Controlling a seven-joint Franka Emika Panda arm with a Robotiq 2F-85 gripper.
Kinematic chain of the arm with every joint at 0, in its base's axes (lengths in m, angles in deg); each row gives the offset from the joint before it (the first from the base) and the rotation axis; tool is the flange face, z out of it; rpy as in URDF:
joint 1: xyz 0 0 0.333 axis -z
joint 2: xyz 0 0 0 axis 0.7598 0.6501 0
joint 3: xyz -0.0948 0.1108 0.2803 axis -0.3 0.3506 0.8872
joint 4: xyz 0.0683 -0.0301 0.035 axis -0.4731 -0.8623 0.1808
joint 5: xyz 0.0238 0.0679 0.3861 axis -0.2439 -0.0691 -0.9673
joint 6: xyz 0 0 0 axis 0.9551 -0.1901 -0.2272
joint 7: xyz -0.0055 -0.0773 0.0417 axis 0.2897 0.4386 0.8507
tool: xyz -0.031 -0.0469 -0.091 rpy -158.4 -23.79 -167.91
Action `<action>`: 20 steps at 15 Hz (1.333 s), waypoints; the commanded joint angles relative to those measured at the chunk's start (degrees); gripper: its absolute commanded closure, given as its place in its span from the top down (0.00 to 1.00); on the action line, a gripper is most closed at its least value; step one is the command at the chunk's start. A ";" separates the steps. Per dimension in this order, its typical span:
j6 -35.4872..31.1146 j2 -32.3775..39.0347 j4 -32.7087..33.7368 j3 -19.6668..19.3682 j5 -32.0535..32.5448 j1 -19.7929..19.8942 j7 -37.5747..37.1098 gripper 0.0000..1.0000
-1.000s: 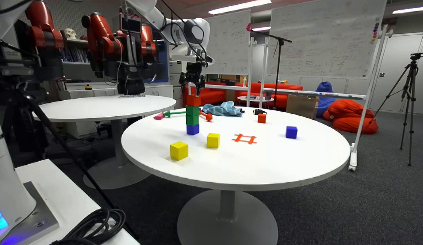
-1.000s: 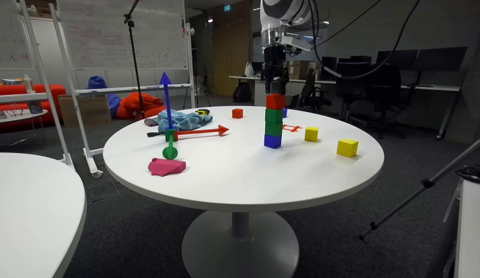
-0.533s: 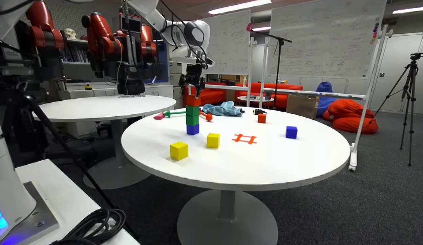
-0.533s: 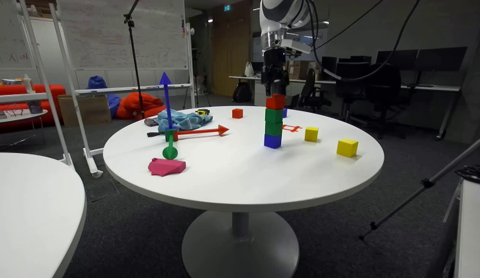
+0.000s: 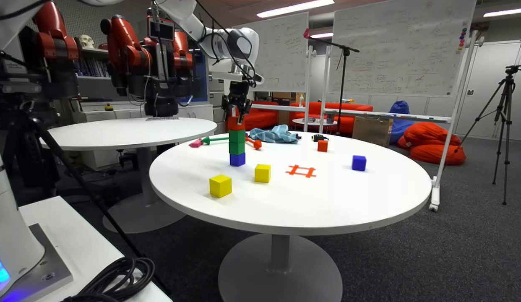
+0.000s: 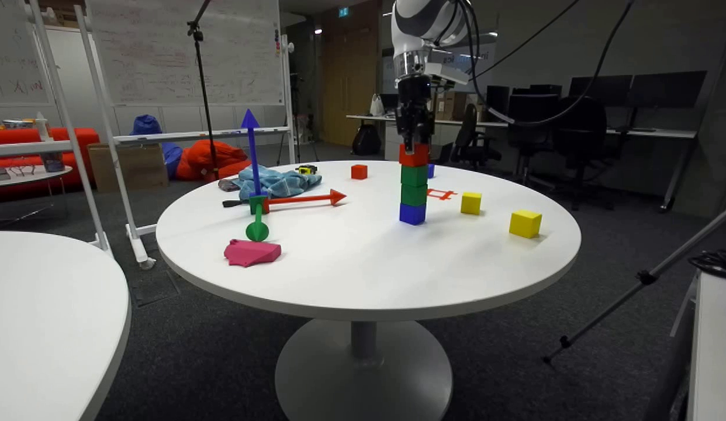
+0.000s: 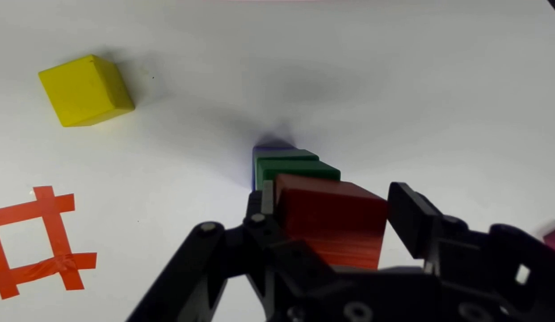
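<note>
A four-high stack would exceed plain counting, so by colour: a red block tops a tower, over two green blocks and a blue block on the table. My gripper points down with the red block between its fingers. In the wrist view the right finger meets one corner of that block, and a wedge of table shows beside it. The left pad is very close to the opposite side; contact there is unclear. The red block sits slightly off line with the green one below.
Two yellow cubes stand near the tower, with an orange tape outline beyond. Another red cube and another blue cube lie farther off. An arrow-axes model, a pink piece and a blue cloth share the round table.
The fingers have come together around the red block, and the gripper sits a little lower. The red block has shifted slightly left in both exterior views; the blocks beneath it have not moved.
</note>
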State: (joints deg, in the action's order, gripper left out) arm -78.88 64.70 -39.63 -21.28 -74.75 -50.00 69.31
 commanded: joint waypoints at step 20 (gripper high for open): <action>-3.00 -4.71 -7.73 0.63 -8.20 4.69 2.25 0.31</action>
State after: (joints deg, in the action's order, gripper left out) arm -79.24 63.60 -41.52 -21.25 -81.29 -46.45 69.37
